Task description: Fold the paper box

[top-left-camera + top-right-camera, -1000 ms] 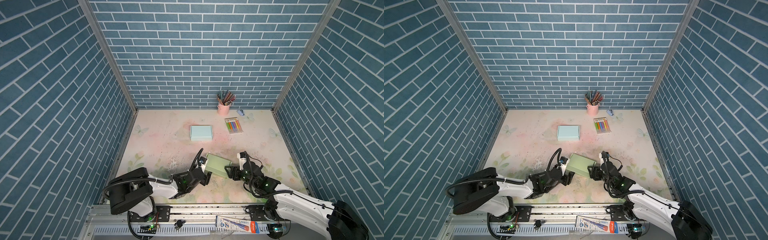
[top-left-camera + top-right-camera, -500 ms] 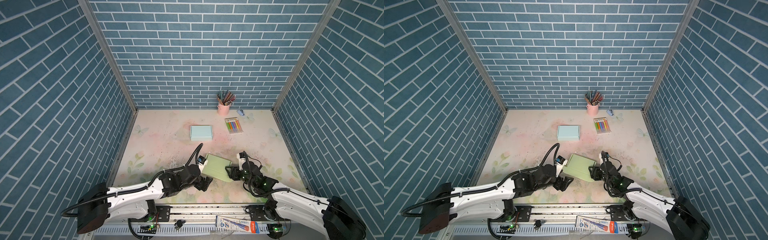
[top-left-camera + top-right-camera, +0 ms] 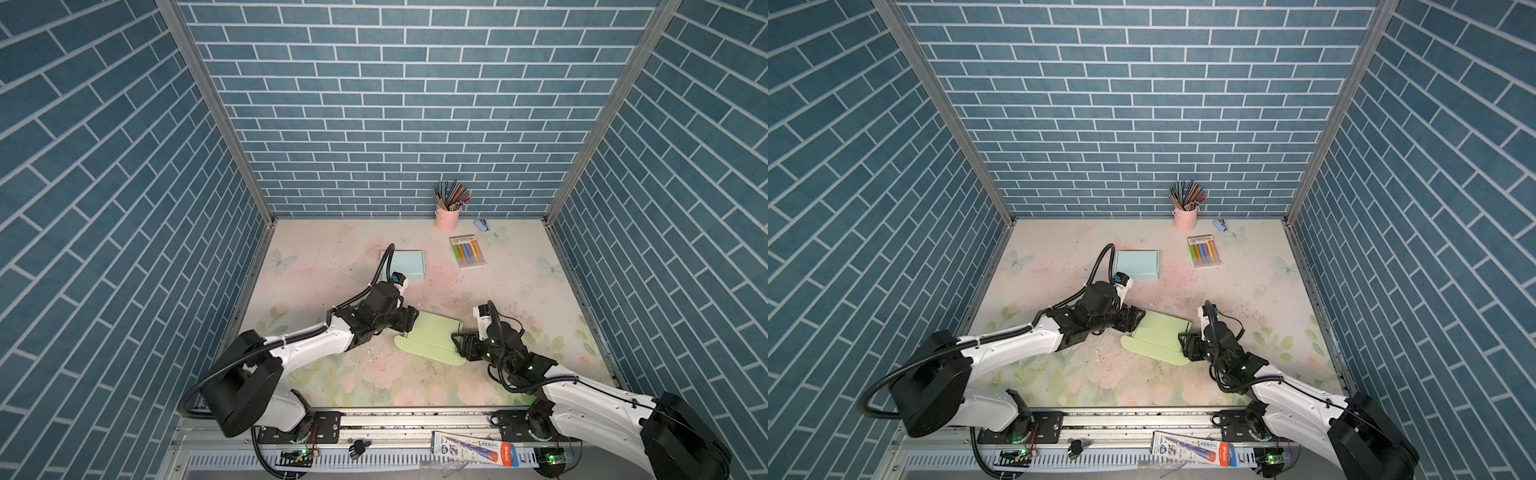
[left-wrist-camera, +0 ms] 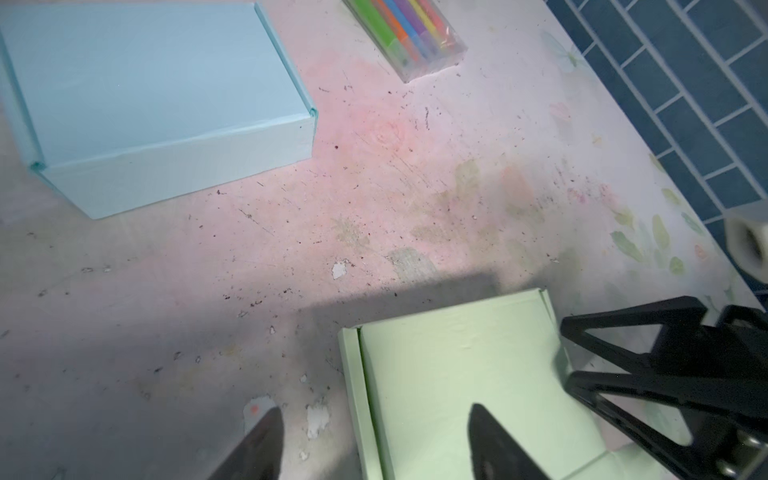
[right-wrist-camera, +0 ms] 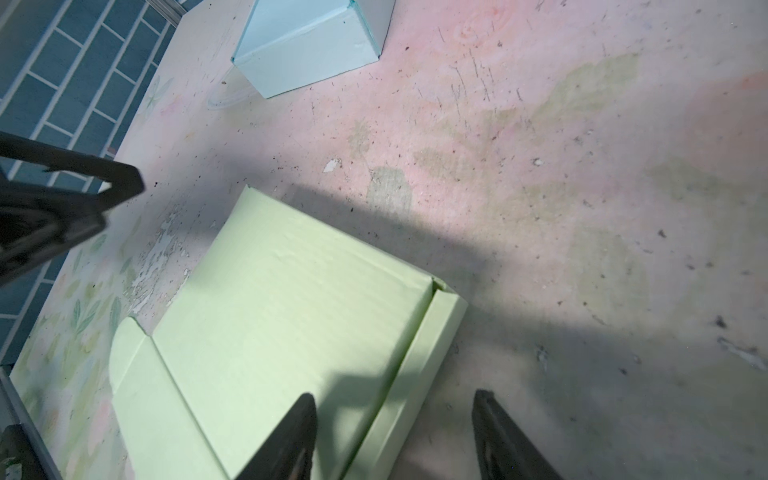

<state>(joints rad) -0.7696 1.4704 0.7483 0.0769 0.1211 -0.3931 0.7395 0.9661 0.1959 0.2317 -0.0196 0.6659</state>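
Pale green paper box flat on the counter near the front, squarely between left hand and right hand, both equally near. Close to square, so long axis hard to call; raised side walls facing each hand. Left jaws well apart, astride the left wall, gripping nothing. Right jaws likewise spread astride the opposite wall, empty. Thin matte card, faintly ribbed, crisp creases, round-cornered flap lying unfolded toward the front
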